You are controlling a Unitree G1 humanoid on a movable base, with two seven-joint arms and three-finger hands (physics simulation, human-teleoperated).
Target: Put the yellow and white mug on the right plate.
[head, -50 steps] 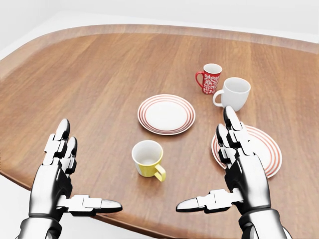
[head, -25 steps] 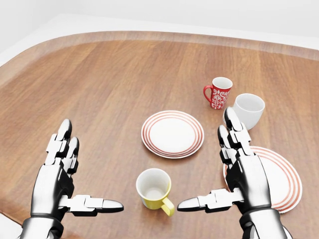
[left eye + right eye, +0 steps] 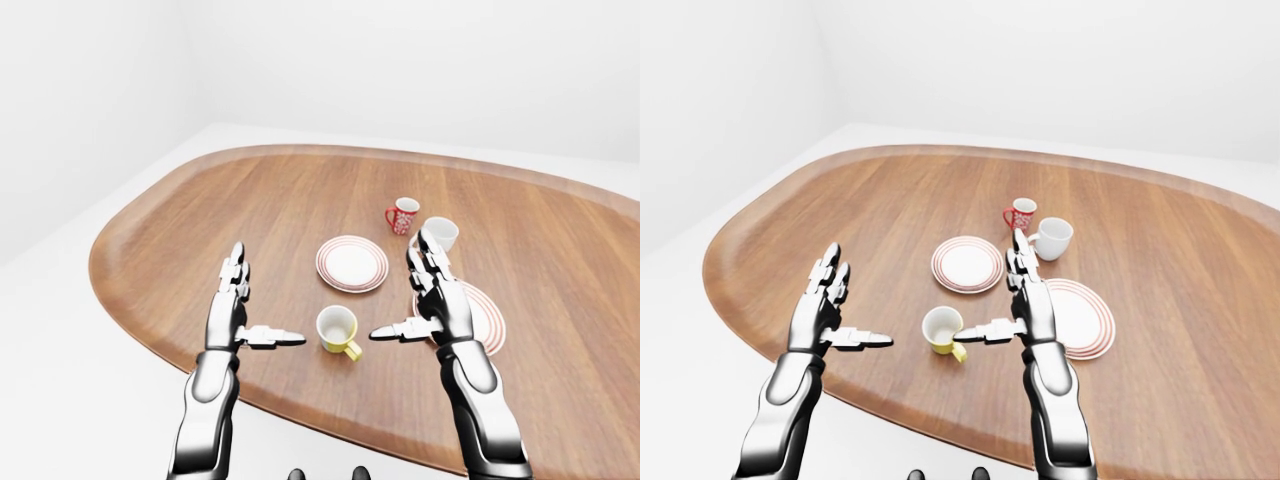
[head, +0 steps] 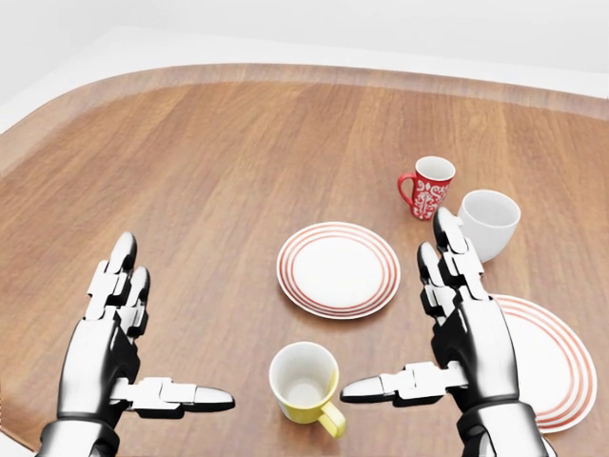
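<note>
- While both hands hang over the wooden table (image 4: 219,162), neither one touches a cup or a plate.
- On the left of the head view is the left hand (image 4: 109,357). Its fingers (image 4: 121,262) point up and are close together, and its thumb sticks out to the right. It holds nothing.
- Next comes the yellow and white mug (image 4: 304,383), near the bottom of the head view. It stands upright on the table, yellow outside and white inside. Its handle points to the lower right.
- That mug sits between the two hands, and both thumbs point in toward it. The left thumb tip is a little way off. The right thumb tip is just beside the rim, but I cannot tell if it touches.
- Above the mug is the left plate (image 4: 338,269), white with red rings, lying flat.
- Then comes the right hand (image 4: 466,338). Its fingers (image 4: 449,238) are also close together and point up, and its thumb sticks out to the left. It holds nothing.
- Up top is a red mug with white patterns (image 4: 430,187), and just beside it on the right a white mug (image 4: 487,223).
- Far right is the right plate (image 4: 557,367), partly hidden by the right hand. Nothing sits on the part that shows.
</note>
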